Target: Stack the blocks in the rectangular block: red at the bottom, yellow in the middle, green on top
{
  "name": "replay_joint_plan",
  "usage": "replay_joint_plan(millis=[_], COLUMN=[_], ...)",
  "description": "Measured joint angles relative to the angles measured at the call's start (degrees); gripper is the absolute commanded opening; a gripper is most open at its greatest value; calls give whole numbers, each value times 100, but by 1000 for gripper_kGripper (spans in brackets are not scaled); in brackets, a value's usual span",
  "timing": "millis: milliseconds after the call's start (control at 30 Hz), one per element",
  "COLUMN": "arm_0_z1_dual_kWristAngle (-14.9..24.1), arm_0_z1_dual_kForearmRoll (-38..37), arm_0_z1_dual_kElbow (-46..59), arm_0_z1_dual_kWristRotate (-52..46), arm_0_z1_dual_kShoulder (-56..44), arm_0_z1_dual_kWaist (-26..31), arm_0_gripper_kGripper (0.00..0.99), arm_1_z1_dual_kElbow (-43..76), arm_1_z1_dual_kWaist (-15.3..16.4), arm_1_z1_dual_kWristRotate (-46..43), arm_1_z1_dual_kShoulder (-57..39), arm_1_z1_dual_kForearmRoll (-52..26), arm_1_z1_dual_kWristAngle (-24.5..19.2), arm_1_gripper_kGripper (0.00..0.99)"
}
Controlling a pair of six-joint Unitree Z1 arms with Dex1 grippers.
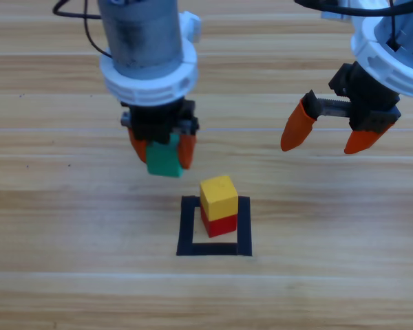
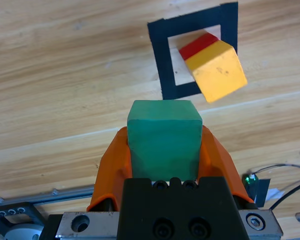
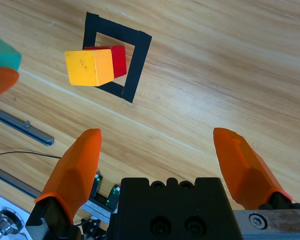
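The taped square [image 1: 215, 249] lies nearest the table's front edge, about midway between its left and right edges. Inside it the red cube [image 1: 221, 225] sits flat on the wood, toward the back of the opening, and the yellow cube [image 1: 218, 195] rests on top of it, turned slightly so its edges do not quite line up with the red one's. Two of the three levels are done; only the top is left.

Just behind the square and toward the left edge, the left claw [image 1: 162, 152] is clenched on the green cube [image 1: 164, 159], held clear of the table. In the left wrist view both orange fingers press flat on opposite faces of the cube [image 2: 164, 140], which sticks out well past their tips.

To do this step well, the left claw should probably rise until the cube's underside clears the yellow top, then travel toward the front and a little toward the right until it is centred over it. Twisting the wrist to match the yellow cube's turn would give a fuller seat. Lowering gently matters, since a sideways nudge could slide the yellow cube off the red. Release should come only once the cube rests on it.

Farther back toward the right edge, the right claw [image 1: 327, 133] waits, released and holding nothing.
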Motion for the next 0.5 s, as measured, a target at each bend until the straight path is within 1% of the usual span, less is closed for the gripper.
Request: replay_joint_plan(millis=[100, 400, 500], arm_0_z1_dual_kWristAngle=[8, 237, 254], arm_0_z1_dual_kForearmRoll=[0, -2, -5], arm_0_z1_dual_kElbow=[-27, -549, -603], arm_0_z1_dual_kWristRotate=[-13, -301, -308], arm_0_z1_dual_kShoulder=[0, 51, 255], arm_0_z1_dual_kWaist=[-112, -363, -527], arm_0_gripper_kGripper=[0, 0, 0], arm_1_z1_dual_kElbow=[5, 9, 10], arm_1_z1_dual_kWaist=[0, 0, 0], arm_1_z1_dual_kWristRotate=[0, 0, 0], arm_1_z1_dual_kShoulder=[0, -1, -1], arm_1_z1_dual_kForearmRoll=[0, 0, 0], arm_1_z1_dual_kWristAngle=[0, 0, 0], arm_1_gripper_kGripper=[990, 990, 990])
